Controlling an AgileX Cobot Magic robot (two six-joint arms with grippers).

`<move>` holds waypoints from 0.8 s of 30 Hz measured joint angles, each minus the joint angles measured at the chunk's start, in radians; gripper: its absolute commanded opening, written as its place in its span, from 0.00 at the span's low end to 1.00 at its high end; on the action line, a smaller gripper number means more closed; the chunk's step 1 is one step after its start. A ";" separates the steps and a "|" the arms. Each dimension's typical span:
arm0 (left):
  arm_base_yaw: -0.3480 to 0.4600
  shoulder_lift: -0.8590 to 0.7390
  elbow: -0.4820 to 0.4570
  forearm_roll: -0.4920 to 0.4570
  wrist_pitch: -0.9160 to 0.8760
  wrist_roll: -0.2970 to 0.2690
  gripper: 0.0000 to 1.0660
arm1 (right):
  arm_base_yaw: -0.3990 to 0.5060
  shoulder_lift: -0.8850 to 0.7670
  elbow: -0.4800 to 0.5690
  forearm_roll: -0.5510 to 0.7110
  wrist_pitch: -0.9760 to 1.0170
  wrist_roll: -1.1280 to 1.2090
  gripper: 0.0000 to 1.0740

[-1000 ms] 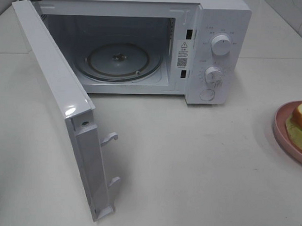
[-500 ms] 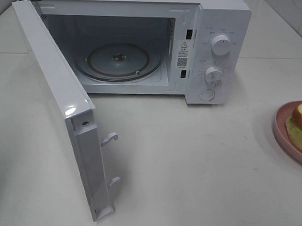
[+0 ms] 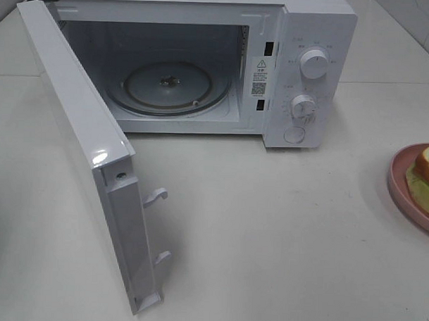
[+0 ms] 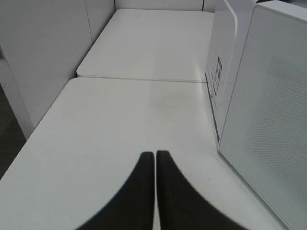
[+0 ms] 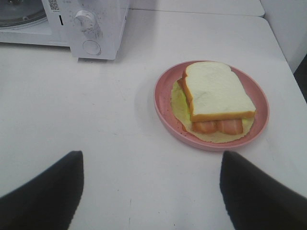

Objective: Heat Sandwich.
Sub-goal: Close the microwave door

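The sandwich (image 5: 217,96), white bread with tan crust, pale green lettuce and reddish filling, lies on a round pink plate (image 5: 163,103). In the exterior high view the sandwich (image 3: 427,175) and plate (image 3: 400,184) are cut off at the right edge. The white microwave (image 3: 314,37) stands open, its door (image 3: 81,138) swung out to the left, its glass turntable (image 3: 168,87) bare. My right gripper (image 5: 151,184) is open, hovering above the table short of the plate. My left gripper (image 4: 155,158) is shut and empty, beside the microwave's side wall (image 4: 268,129). Neither gripper shows in the exterior high view.
The microwave's front has two knobs (image 3: 314,64) and a round button (image 3: 294,134). The white table (image 3: 268,233) spreads in front of the microwave. A seam between two tabletops (image 4: 144,79) runs ahead of the left gripper, and a white wall panel (image 4: 43,52) stands beside it.
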 measured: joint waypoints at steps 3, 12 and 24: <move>0.000 0.071 0.000 0.022 -0.069 0.000 0.00 | 0.000 0.000 0.000 0.000 0.000 0.000 0.71; -0.067 0.243 0.001 0.093 -0.235 -0.005 0.00 | 0.000 0.000 0.000 0.000 0.000 0.000 0.71; -0.264 0.495 -0.015 0.097 -0.450 -0.005 0.00 | 0.000 0.000 0.000 0.000 0.000 0.000 0.71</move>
